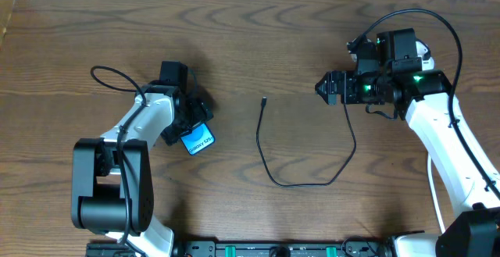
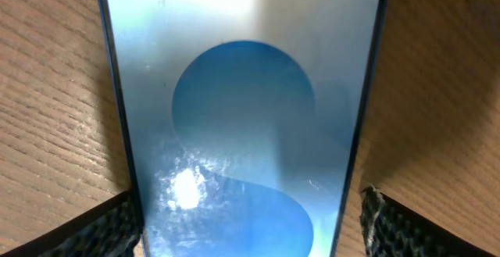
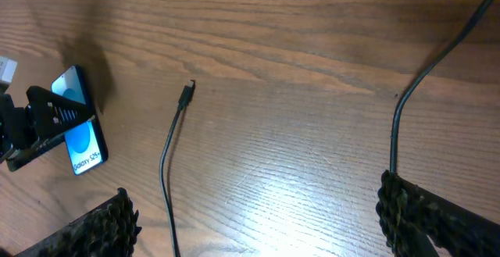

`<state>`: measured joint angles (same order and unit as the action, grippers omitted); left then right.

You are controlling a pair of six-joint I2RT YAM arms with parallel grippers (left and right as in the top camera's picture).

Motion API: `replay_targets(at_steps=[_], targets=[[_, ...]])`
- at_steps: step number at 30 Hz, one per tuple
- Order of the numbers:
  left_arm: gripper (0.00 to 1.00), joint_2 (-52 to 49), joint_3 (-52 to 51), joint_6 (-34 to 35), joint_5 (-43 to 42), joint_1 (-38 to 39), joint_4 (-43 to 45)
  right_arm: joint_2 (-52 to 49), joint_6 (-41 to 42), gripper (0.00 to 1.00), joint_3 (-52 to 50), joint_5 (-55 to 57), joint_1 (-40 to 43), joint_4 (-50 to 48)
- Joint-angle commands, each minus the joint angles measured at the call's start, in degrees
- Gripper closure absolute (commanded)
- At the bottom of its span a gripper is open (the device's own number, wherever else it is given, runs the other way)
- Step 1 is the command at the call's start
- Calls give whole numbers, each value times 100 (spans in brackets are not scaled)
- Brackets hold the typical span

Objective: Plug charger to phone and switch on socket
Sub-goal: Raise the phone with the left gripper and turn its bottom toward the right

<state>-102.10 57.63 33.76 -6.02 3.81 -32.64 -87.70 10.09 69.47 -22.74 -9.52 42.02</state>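
The phone (image 1: pixel 198 139) with its blue screen lies left of centre, and it also shows in the right wrist view (image 3: pixel 82 144). My left gripper (image 1: pixel 191 121) straddles it. In the left wrist view the phone (image 2: pixel 242 93) fills the space between the fingers of the left gripper (image 2: pixel 246 218); the left finger touches its edge and a small gap shows at the right finger. The charger (image 1: pixel 269 171) loops across the middle, its connector tip (image 1: pixel 264 99) free on the wood. My right gripper (image 1: pixel 328 87) is open and empty (image 3: pixel 254 202). The cable (image 3: pixel 394 132) runs past its right finger. The socket is partly in view behind my right wrist.
The brown wooden table (image 1: pixel 258 23) fills the view. The charger's connector tip (image 3: pixel 187 93) lies between the two arms. A black rail (image 1: pixel 273 249) runs along the front edge. The arm's own black cable arcs above the right wrist (image 1: pixel 437 19).
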Motion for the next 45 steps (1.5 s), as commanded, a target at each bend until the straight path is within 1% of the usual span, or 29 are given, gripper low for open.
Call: replay_targets(at_steps=[1,4,11,14,15,23,26,32,34,41,43,45], targets=[[8,-328,-219,-118,70,-63,-26,2,57,2,90,-55,-33,-4],[8,-450,-219,-234,68,-63,-44,2,55,2,90,-52,-33,-2],[9,-772,-223,-748,70,-57,-87,2,52,2,90,-31,-33,11],[22,-774,-223,-765,72,-59,-85,2,55,2,90,-31,-33,17],[29,-774,-223,-767,72,-59,-87,2,55,2,90,-31,-33,15],[30,-769,-142,-968,114,-63,-116,2,55,2,90,-31,-33,15],[30,-708,105,-1080,116,-63,-337,2,55,2,90,-28,-33,11],[30,-332,831,-1080,87,-63,-1019,2,57,2,90,-31,-33,0],[30,-142,949,-1080,-101,-63,-1108,2,57,1,90,-31,-33,-2],[31,319,964,-835,-398,-63,-1102,2,57,1,90,-31,-33,-46],[30,391,964,-623,-431,-63,-1080,2,57,1,90,-33,-33,-70],[31,485,964,-575,-804,-63,-933,2,57,1,90,-33,-33,-85]])
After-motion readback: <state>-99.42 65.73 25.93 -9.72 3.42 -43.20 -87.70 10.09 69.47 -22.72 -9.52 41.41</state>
